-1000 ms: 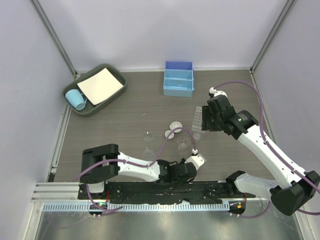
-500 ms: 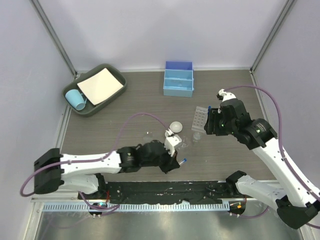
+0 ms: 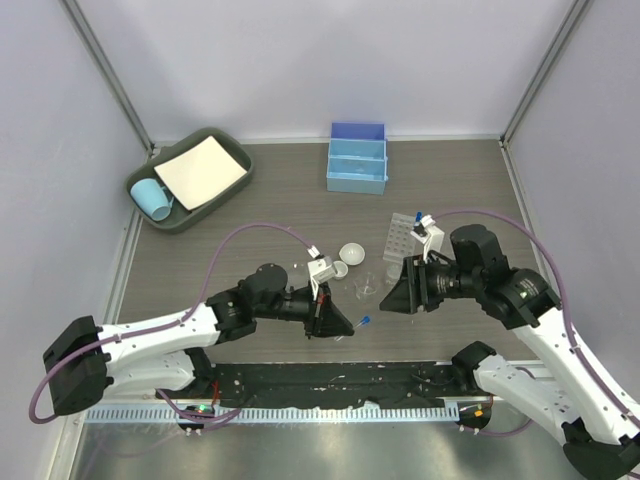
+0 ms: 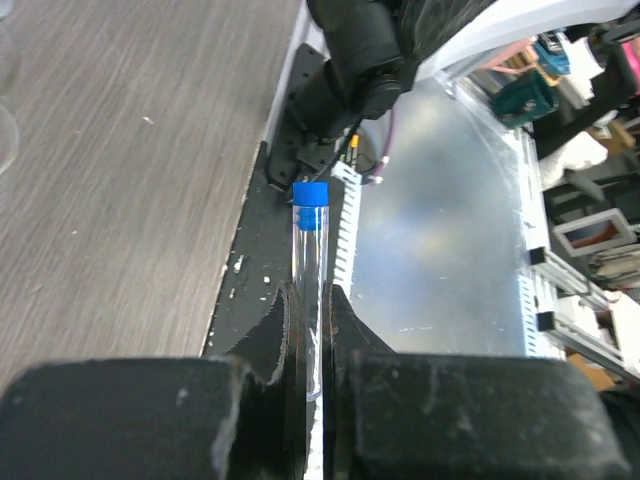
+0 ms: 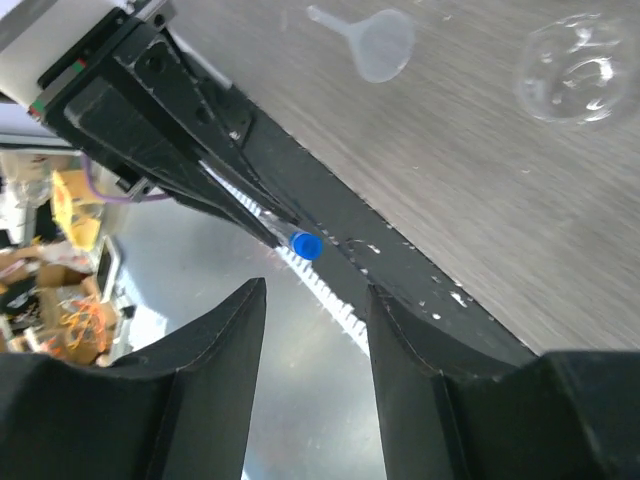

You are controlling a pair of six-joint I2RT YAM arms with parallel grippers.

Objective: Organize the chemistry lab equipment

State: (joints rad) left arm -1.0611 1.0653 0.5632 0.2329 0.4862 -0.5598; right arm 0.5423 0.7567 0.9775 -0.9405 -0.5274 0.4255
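Note:
My left gripper [image 3: 343, 325] is shut on a clear blue-capped tube [image 3: 364, 322] above the table's near edge. In the left wrist view the tube [image 4: 309, 250] sticks out past the gripper [image 4: 311, 300], cap outward. My right gripper [image 3: 392, 296] stands open just right of the cap, facing it. In the right wrist view the cap [image 5: 305, 244] floats just beyond the gripper [image 5: 315, 290], untouched. The perforated clear rack [image 3: 402, 238], two whitish dishes [image 3: 351, 252] and small clear glassware [image 3: 368, 286] lie on the table behind. A funnel [image 5: 378, 42] lies on the wood.
A light-blue divided box [image 3: 357, 158] stands at the back centre. A dark tray [image 3: 178, 222] at the back left holds a white sheet and a light-blue cup [image 3: 152, 198]. The black base rail [image 3: 330, 380] runs along the near edge below both grippers.
My left arm has stretched forward and raised the tube off the near edge. My right gripper has left the rack, risen a little and turned to face the tube's cap, its jaws slightly narrower.

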